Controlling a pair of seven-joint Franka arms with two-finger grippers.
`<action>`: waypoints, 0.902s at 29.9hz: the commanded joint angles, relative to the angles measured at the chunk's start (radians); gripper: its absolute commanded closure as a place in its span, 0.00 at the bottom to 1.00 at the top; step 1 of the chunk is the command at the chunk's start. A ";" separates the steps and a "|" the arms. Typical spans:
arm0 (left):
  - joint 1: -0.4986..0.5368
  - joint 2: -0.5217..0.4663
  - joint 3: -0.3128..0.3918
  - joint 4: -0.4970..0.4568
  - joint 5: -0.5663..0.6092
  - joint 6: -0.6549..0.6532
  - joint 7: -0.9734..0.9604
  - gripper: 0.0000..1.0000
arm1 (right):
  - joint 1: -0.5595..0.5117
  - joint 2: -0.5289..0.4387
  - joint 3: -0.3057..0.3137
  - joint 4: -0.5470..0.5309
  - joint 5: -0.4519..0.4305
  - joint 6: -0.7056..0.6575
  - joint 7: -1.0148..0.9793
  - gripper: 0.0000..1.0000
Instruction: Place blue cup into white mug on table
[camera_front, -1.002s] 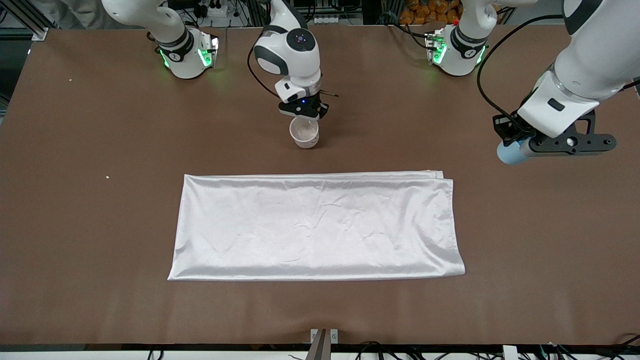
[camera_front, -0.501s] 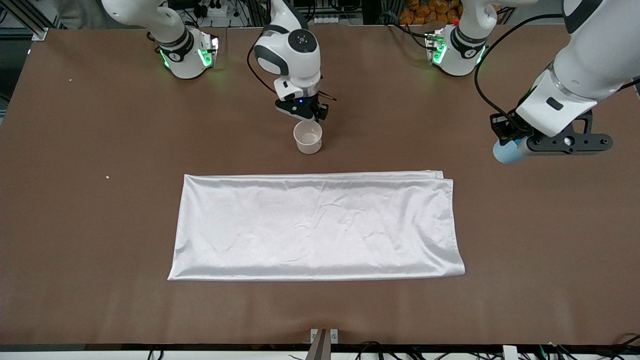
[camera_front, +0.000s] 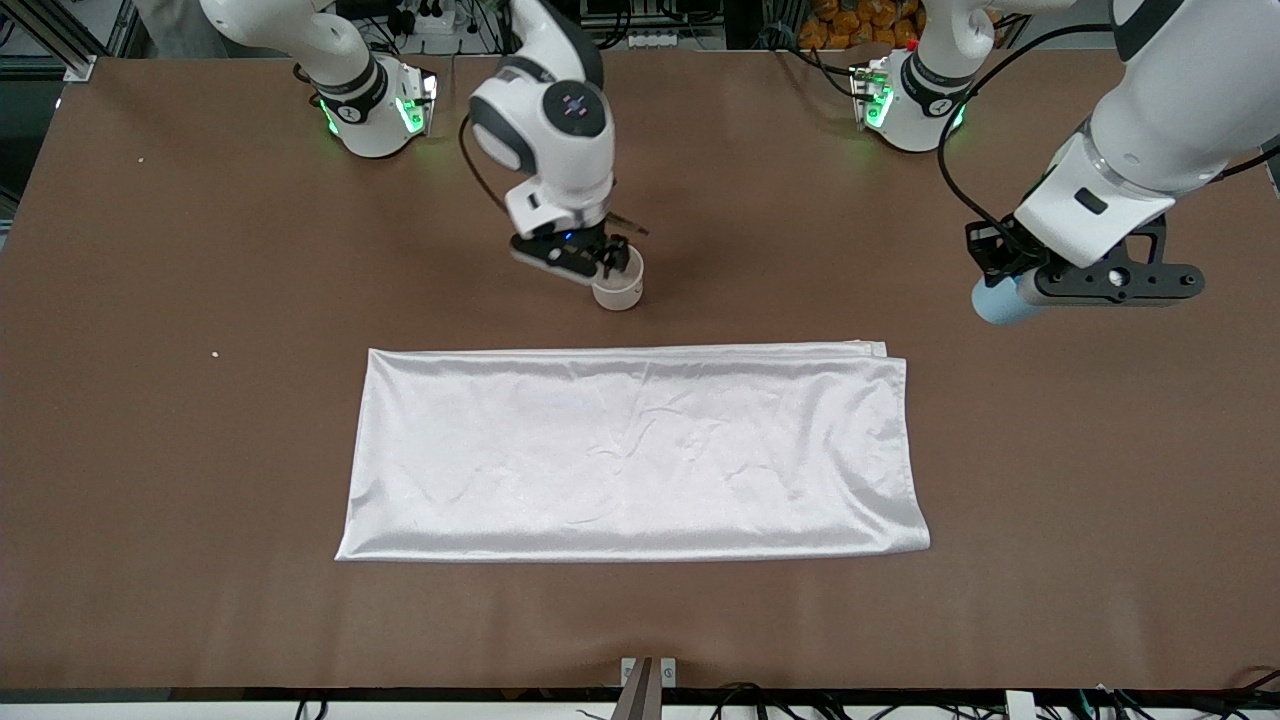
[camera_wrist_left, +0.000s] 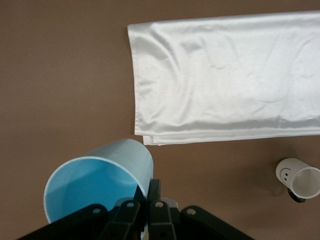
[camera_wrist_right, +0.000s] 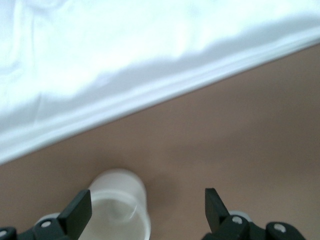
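The white mug (camera_front: 618, 290) stands upright on the brown table (camera_front: 200, 250), a little farther from the front camera than the white cloth. My right gripper (camera_front: 585, 265) hangs just above it, open; in the right wrist view the mug (camera_wrist_right: 120, 205) sits close to one finger (camera_wrist_right: 77, 212), apart from the other (camera_wrist_right: 214, 202). My left gripper (camera_front: 1008, 287) is shut on the rim of the blue cup (camera_front: 992, 303), held tilted over bare table at the left arm's end. In the left wrist view the blue cup (camera_wrist_left: 100, 180) shows its bright inside, with the mug (camera_wrist_left: 299, 179) farther off.
A white satin cloth (camera_front: 630, 450) lies flat across the middle of the table, nearer to the front camera than the mug. Both arm bases (camera_front: 375, 105) (camera_front: 910, 100) stand along the table's edge farthest from the camera. Bare brown surface surrounds the mug.
My right gripper opened and let go of the mug, which now stands free on the table. The right hand shifted toward its own end. My left arm carried the cup slightly toward the middle.
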 joint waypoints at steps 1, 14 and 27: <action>-0.006 -0.011 -0.029 -0.010 -0.039 -0.009 0.001 1.00 | -0.161 0.014 0.010 0.040 -0.006 -0.015 -0.224 0.00; -0.038 0.063 -0.268 -0.013 -0.034 0.057 -0.106 1.00 | -0.430 0.129 0.007 0.133 -0.020 -0.015 -0.631 0.00; -0.191 0.227 -0.331 -0.016 0.041 0.234 -0.210 1.00 | -0.588 0.093 0.010 0.159 -0.013 -0.093 -0.864 0.00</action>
